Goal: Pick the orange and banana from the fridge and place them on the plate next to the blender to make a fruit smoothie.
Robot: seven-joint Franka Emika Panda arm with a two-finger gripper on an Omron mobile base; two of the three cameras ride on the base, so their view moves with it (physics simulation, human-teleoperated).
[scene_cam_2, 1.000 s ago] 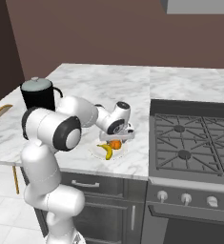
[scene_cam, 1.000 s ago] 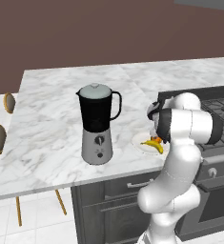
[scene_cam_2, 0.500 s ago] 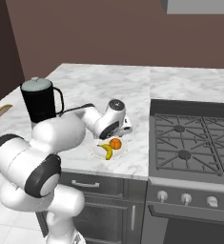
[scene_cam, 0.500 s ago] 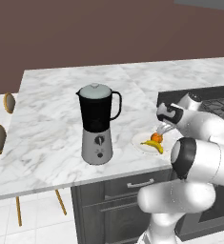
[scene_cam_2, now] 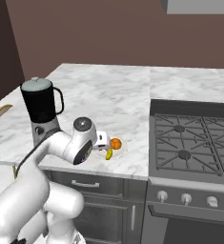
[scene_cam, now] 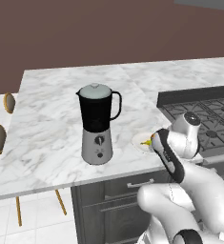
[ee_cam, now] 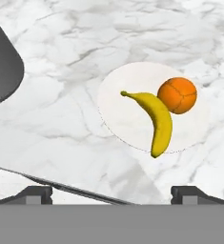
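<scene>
Both fruits on plate, hand clear and empty.

Left base view: blender (scene_cam: pixel 98 125) mid-counter (scene_cam: pixel 51 133); plate (scene_cam: pixel 141 142) at its 3 o'clock, partly hidden behind the arm.
Right base view: orange (scene_cam_2: pixel 115 143) and banana (scene_cam_2: pixel 109 153) on the plate, just beside the hand (scene_cam_2: pixel 102 141); banana at the orange's 7 o'clock.
Hand view: banana touches the orange, which sits at its 1 o'clock, the orange inside the plate rim, the banana's lower tip poking over it. Fingertips spread wide, holding nothing.
Judgement: placing looks done; next move only needs a retreat without nudging the plate.
</scene>
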